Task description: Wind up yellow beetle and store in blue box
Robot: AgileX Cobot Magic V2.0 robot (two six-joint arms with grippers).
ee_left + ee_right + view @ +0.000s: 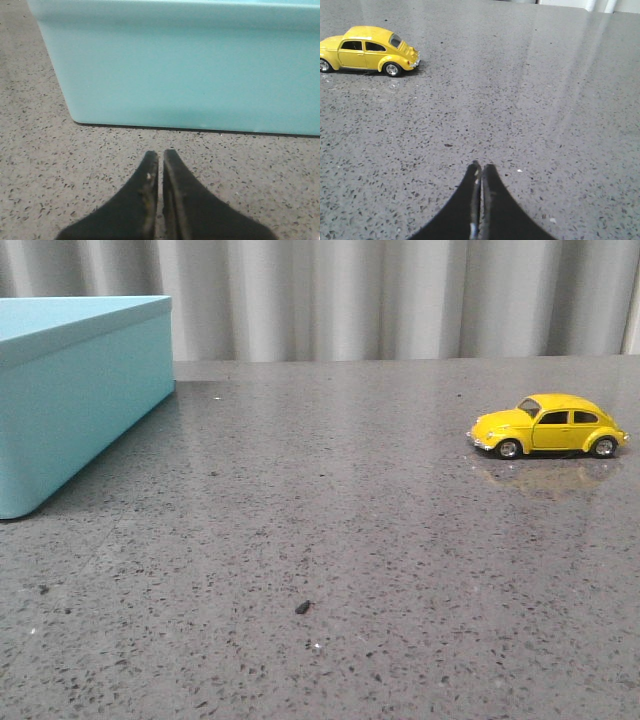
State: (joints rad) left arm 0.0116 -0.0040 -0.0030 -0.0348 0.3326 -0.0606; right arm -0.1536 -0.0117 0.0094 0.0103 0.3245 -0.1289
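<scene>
The table (330, 540) is a flat grey stone-look slab, speckled dark and faintly glossy. The blue box (70, 400) is a large turquoise rectangular block with smooth plain walls and rounded edges; it rests on the table directly ahead of my left gripper (161, 157), near but not touching, one long wall facing the fingertips. My left gripper's black tapered fingers are pressed together on nothing. The yellow beetle (548, 426) stands on its four wheels, well apart from my right gripper (481, 167), ahead of it and off to one side. Its long axis lies across the table, nose toward the box. Its body is glossy, with dark windows and chrome hubs. My right gripper's fingers are likewise pressed together, empty.
</scene>
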